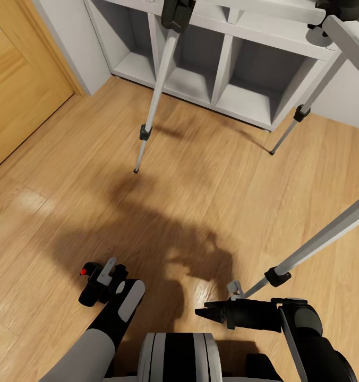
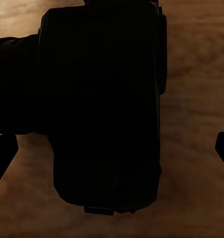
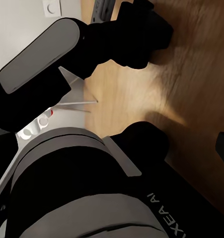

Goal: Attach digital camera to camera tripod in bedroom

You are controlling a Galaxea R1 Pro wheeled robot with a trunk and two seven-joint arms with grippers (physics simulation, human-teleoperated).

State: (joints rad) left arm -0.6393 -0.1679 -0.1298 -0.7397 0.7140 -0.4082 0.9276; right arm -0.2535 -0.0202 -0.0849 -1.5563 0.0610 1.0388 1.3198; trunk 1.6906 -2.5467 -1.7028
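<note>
Head view: bright, even light; soft compression smear on floor planks. Large dark robot shadow on wood floor (image 1: 163, 223) at centre; pale glare patch at left, small sheen lower centre. Thin shadows trail from camera tripod (image 1: 157, 90) legs. Left wrist view: dim, digital camera (image 2: 104, 104) a featureless black silhouette, floor behind blurred. Right wrist view: brighter, floor highlight at right, close parts soft.

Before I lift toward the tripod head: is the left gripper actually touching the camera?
Touching. In the head view the left gripper is closed around the digital camera, held above the floor; the left wrist view shows the camera right against the fingers.
</note>
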